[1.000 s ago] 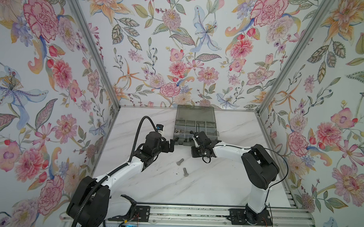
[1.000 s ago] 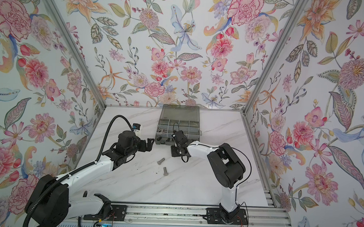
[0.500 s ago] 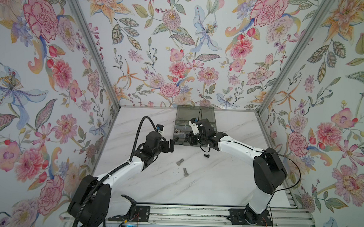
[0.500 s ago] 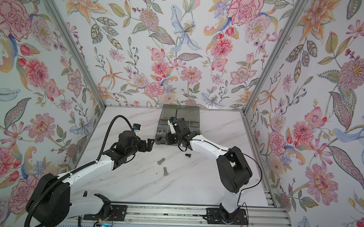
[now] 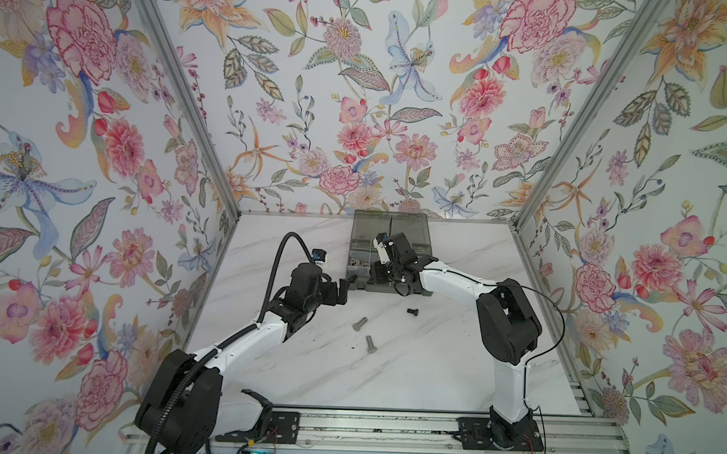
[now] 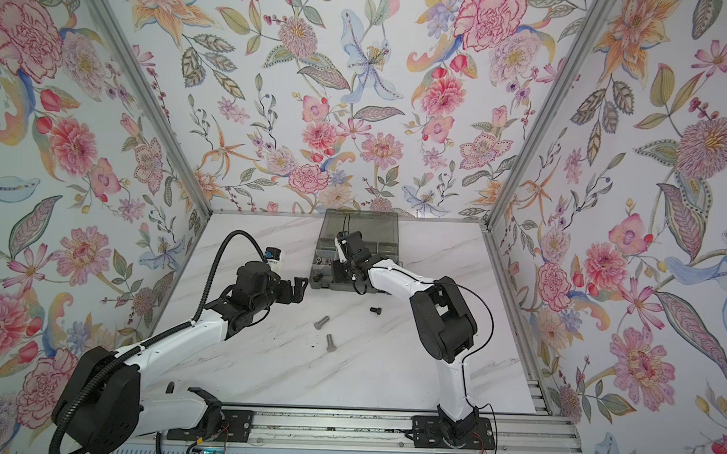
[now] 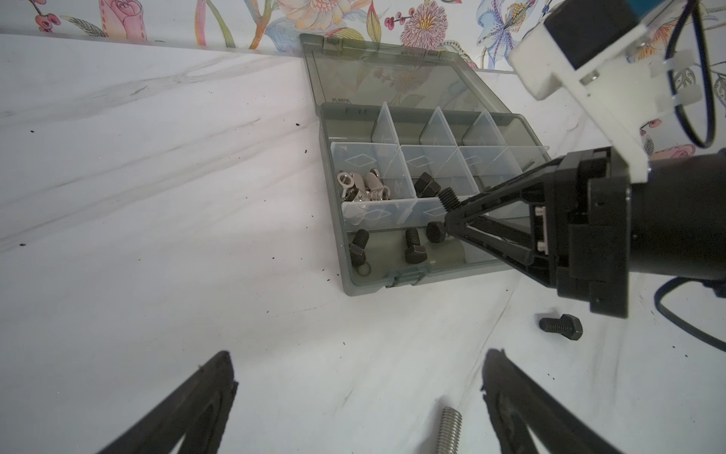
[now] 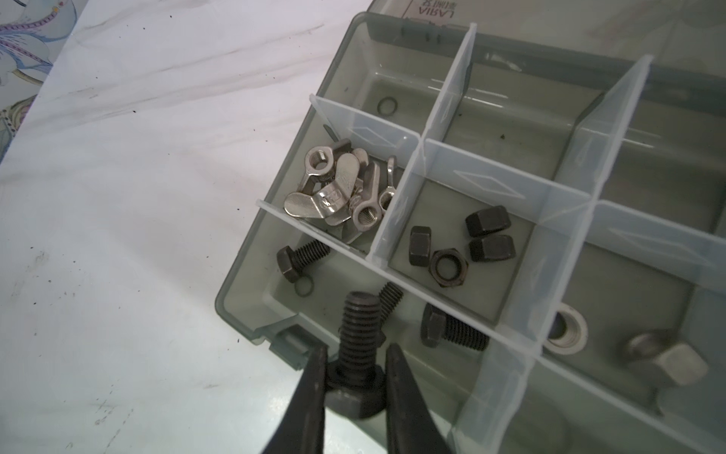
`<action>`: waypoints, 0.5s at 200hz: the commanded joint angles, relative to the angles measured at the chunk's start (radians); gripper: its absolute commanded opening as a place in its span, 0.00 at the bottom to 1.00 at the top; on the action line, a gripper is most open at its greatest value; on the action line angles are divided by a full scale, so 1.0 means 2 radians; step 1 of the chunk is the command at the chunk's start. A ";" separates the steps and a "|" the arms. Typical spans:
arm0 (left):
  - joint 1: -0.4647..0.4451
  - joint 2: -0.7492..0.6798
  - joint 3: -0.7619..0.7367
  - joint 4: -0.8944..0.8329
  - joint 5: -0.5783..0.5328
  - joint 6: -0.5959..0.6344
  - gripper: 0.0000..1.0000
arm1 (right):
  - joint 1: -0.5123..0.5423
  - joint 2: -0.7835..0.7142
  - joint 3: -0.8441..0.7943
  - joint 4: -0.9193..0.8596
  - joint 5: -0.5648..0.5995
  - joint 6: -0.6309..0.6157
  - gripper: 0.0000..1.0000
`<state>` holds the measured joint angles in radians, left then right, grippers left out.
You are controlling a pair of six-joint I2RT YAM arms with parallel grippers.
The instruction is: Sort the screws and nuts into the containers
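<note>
Nearest the arm bases, two silver screws (image 5: 359, 323) (image 5: 370, 344) lie close together on the table (image 5: 432, 363), apart from each other and from everything else. A little farther back and to the right, a loose black screw (image 5: 411, 311) lies on its side on the marble, just short of the box (image 7: 345, 275).

The left gripper (image 6: 299, 285) hovers above the table just left of the box's near corner. Its jaws stand wide apart and hold nothing. In the left wrist view, the threaded end of one silver screw shows between its fingers (image 7: 188, 408).

The right gripper (image 8: 355, 353) hangs over the box's near row, beside the latch (image 8: 290, 346). Its jaws are clamped on the head of the held screw (image 8: 359, 330), which is black, with its thread pointing away from the wrist.

Under it, the near cell holds black screws (image 8: 300, 257) (image 8: 451, 334) lying flat; a third is partly hidden behind the held one. In the next row back, the corner cell holds a heap of wing nuts (image 8: 334, 188), and the cell beside it holds four black nuts (image 8: 448, 267). Silver nuts lie farther along that same row. The farthest row looks bare of hardware.

Behind, the lid (image 7: 373, 78) lies open toward the back wall.
</note>
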<state>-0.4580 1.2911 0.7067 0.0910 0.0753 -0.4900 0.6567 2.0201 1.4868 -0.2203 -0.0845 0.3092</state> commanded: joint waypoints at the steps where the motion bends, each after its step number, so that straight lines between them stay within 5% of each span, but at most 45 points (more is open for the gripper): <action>1: 0.007 0.007 0.000 0.006 0.006 -0.005 0.99 | -0.001 0.009 0.018 -0.007 0.014 -0.008 0.09; 100: 0.006 0.013 0.004 0.006 0.009 -0.010 0.99 | -0.002 0.020 0.016 -0.009 0.013 -0.008 0.28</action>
<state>-0.4580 1.3037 0.7067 0.0910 0.0757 -0.4976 0.6567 2.0453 1.4902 -0.2245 -0.0692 0.3054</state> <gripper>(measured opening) 0.994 0.251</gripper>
